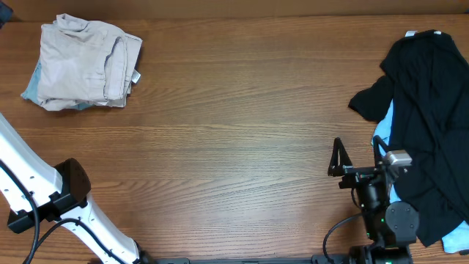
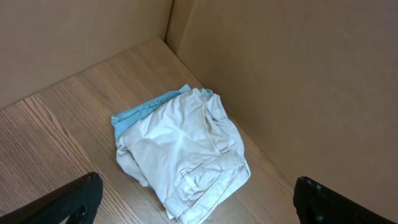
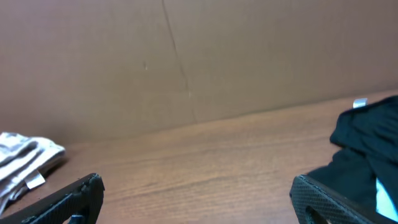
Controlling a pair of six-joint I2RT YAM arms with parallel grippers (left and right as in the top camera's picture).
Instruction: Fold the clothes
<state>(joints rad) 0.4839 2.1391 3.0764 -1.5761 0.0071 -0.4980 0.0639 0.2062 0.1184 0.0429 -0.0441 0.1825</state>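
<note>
Shorts of pale beige cotton [image 1: 80, 64] lie already folded into a squarish bundle in the far left corner of the brown wooden table [image 1: 234, 125]. They rest on a light-blue garment [image 1: 29, 89] whose edge peeps out on the left. Along the right edge sprawls a crumpled black garment [image 1: 432, 125], unfolded, its long axis running near to far. A second pale blue cloth [image 1: 382, 133] shows from under its left side. That heap looks to me like the job remaining.

The right pincer [image 1: 357, 156] hovers just left of the black garment's near end, fingers spread wide and holding nothing. From its own camera the black garment [image 3: 364, 140] sits off to the right of the spread fingers.

The left pincer [image 2: 198, 186] is likewise released and empty. It points at the shorts in their corner by the tan cardboard wall [image 2: 280, 74], well apart from the black garment.

So the right arm is much the nearer. I'd guess the coming reach goes rightward and a little farther back to catch an edge.
</note>
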